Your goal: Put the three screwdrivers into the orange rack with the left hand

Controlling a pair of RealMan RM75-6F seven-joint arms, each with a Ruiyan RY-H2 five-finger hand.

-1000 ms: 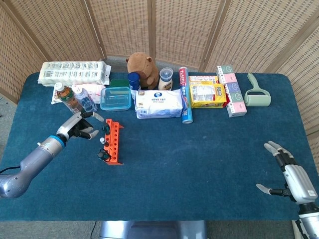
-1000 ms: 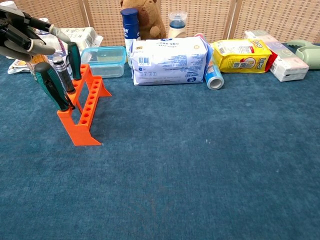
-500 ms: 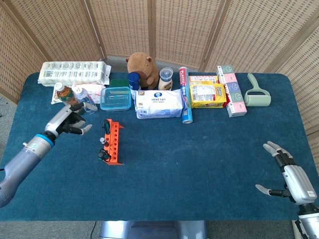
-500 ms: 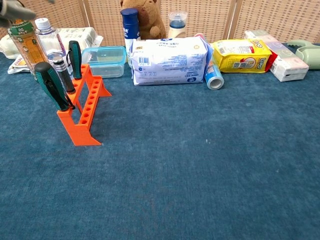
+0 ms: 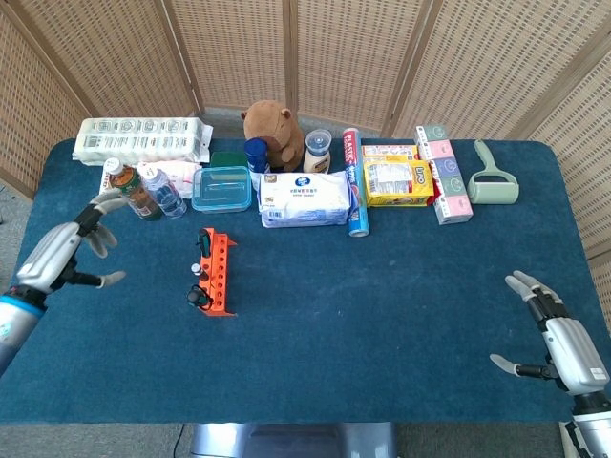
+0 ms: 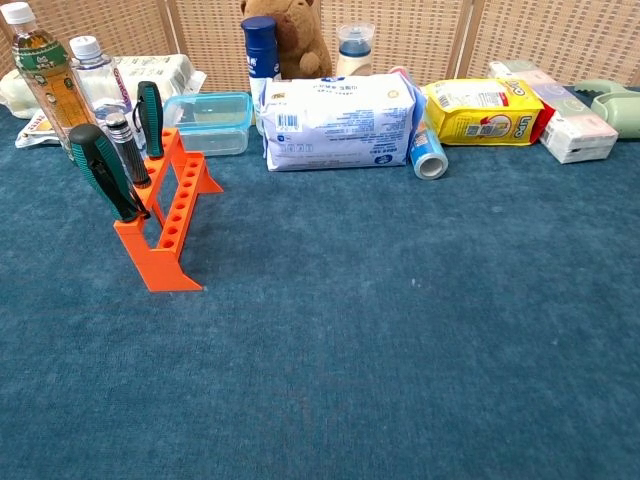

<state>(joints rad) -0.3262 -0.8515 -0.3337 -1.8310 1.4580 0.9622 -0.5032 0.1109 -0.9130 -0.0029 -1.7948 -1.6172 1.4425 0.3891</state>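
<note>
Orange plastic forms the rack (image 6: pixel 168 220), a long frame on triangular feet with a row of round holes along its top bar, and it is standing on the blue table (image 5: pixel 382 315) at about 9 o'clock from the table's centre. Three screwdrivers are sitting upright in it: a green-and-black-handled screwdriver (image 6: pixel 104 172) at the near end, leaning a little, a black-and-silver-handled screwdriver (image 6: pixel 126 150) just behind it, and a slimmer green-handled screwdriver (image 6: pixel 150 119) toward the far end. In the head view they are showing as dark knobs along the rack's left side.

At 9 o'clock from the rack, well apart from it, the left robot hand (image 5: pixel 57 256) is hovering near the table's left edge with its fingers spread and nothing in them; it is touching no object. The right robot hand (image 5: pixel 563 342) is hanging at the table's 4 o'clock corner, fingers likewise apart and holding nothing.

A tea bottle (image 6: pixel 40 66) and a water bottle (image 6: pixel 92 72) are standing at 11 o'clock from the rack.
</note>
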